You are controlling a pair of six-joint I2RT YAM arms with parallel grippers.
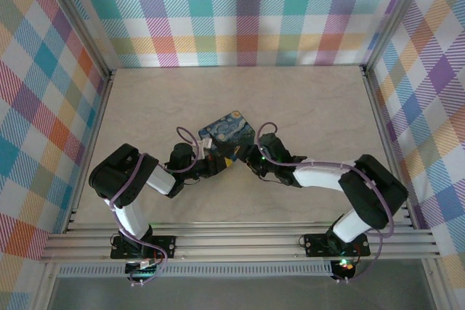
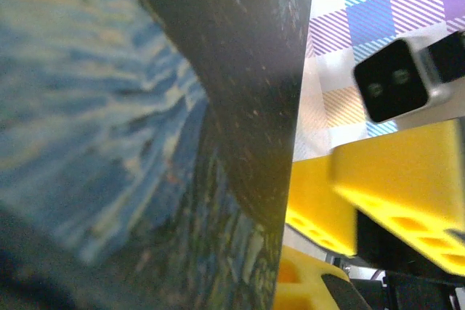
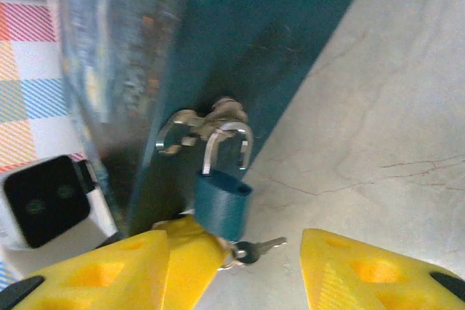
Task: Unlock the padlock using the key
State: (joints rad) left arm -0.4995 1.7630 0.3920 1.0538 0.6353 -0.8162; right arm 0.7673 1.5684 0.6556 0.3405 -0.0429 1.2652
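Looking down on a pale desk (image 1: 305, 107) fenced by bright checked walls (image 1: 240, 12). Sitting near its middle, a box (image 1: 227, 132) printed with a swirling blue night sky, turned diamond-wise toward the arms.

Reaching in from the near left, left claw (image 1: 209, 166), clenched, close up against the near left side of the box; cannot tell whether anything is pinched in it. Reaching in from the near right, right claw (image 3: 234, 270), released, yellow fingers (image 3: 363, 274) standing apart with nothing gripped between them.

Hanging from a metal clasp (image 3: 190, 125) on the dark side of the box, a blue padlock (image 3: 221, 205), shackle threaded through the clasp, body resting against a yellow finger at its lower left in the right wrist view. Poking out just below the padlock, a small silver key (image 3: 254, 250), lying in the gap of the right claw; cannot tell whether seated in the keyhole.
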